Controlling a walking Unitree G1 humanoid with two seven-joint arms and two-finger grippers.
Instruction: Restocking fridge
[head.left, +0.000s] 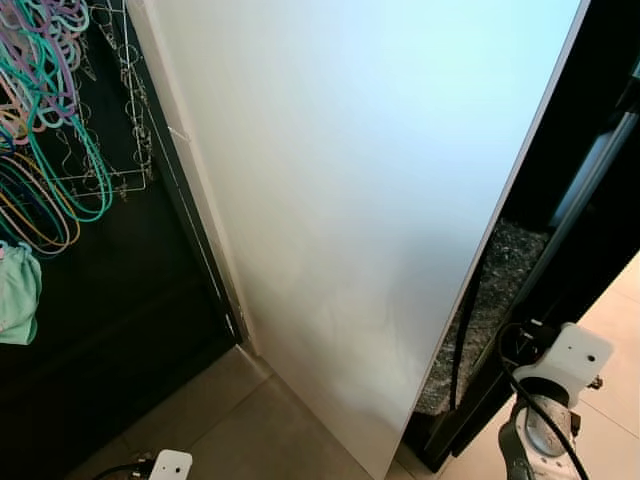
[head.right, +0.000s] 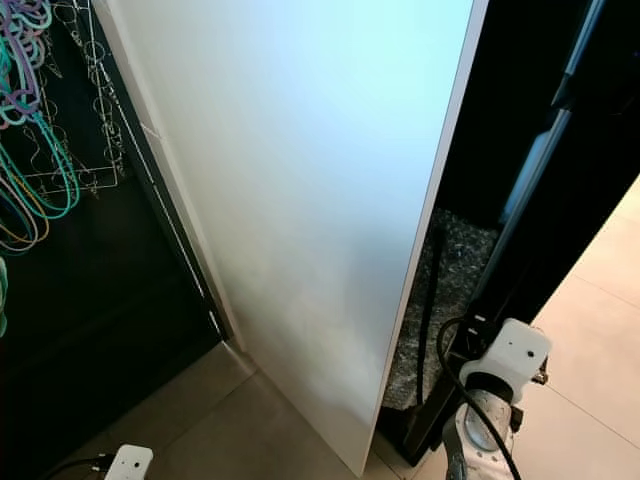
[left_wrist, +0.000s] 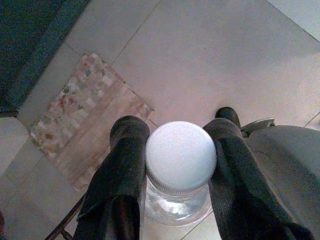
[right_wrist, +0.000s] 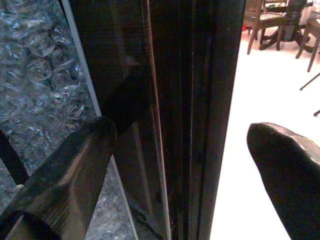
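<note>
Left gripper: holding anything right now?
Yes. The left gripper is shut on a clear jar: its two black fingers press either side just under the white lid.

The big white panel (head.left: 360, 200) looks smooth and matt, with a soft sheen. Left of it hang plastic clothes hangers (head.left: 45, 120) — glossy teal and purple — beside a thin wire rack (head.left: 110, 110) of bare metal. Behind the panel's right edge sits crinkled, shiny bubble wrap (right_wrist: 35, 75) against a dark glossy frame (right_wrist: 190, 100). The floor tiles (left_wrist: 210, 60) are smooth and pale, slightly reflective. The left gripper (left_wrist: 172, 150) has matt black fingers (left_wrist: 122, 165) around a clear glossy jar (left_wrist: 175, 205) with a smooth white plastic lid (left_wrist: 180, 155). A worn, woven-looking mat (left_wrist: 85, 120) lies on the tiles.
</note>
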